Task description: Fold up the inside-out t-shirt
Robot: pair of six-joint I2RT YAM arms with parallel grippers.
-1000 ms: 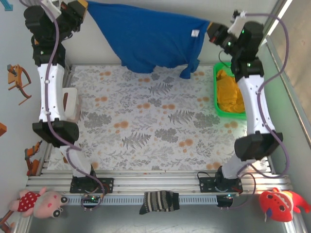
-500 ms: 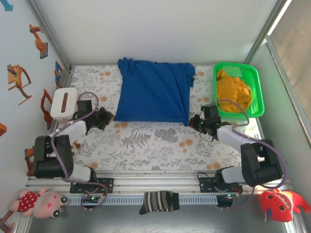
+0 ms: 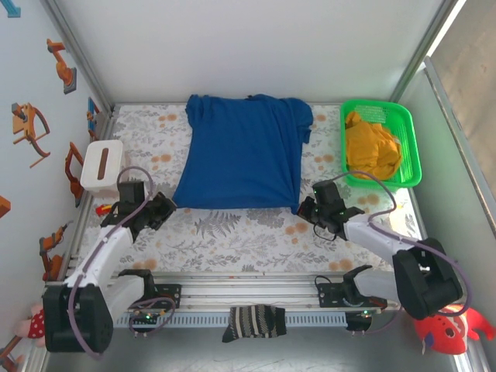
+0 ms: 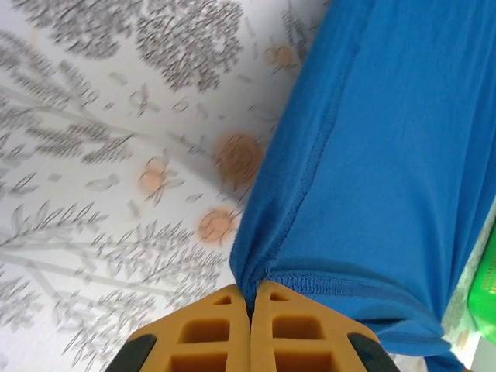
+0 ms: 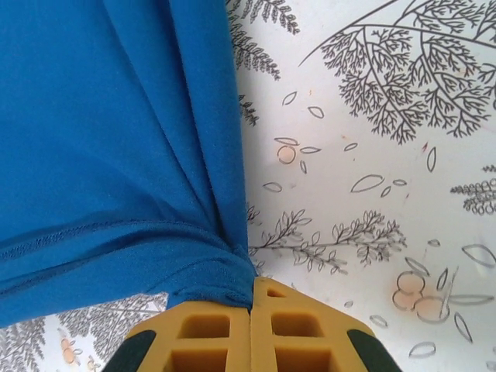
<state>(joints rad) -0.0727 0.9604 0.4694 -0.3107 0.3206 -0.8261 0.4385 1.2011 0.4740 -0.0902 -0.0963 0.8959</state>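
At the near-left corner a pink plush toy (image 3: 32, 319) lies outside the frame. Farther back, a white box (image 3: 102, 165) with a slot in its top sits at the left edge of the flower-printed bench (image 3: 248, 232), just beside the left arm. The left end effector (image 3: 166, 207) is clenched on the near-left hem corner of the inside-out t-shirt (image 3: 244, 151); in the left wrist view its orange fingers (image 4: 203, 335) pinch the bunched hem. The royal-blue shirt lies spread on the far middle of the bench. The right end effector (image 3: 305, 208) is clamped on the near-right corner. A striped sock (image 3: 254, 322) hangs over the near rail. A green basket (image 3: 411, 151) holding a mustard-yellow garment (image 3: 370, 147) stands just beside the shirt's right sleeve. A red plush toy (image 3: 448, 325) sits near right.
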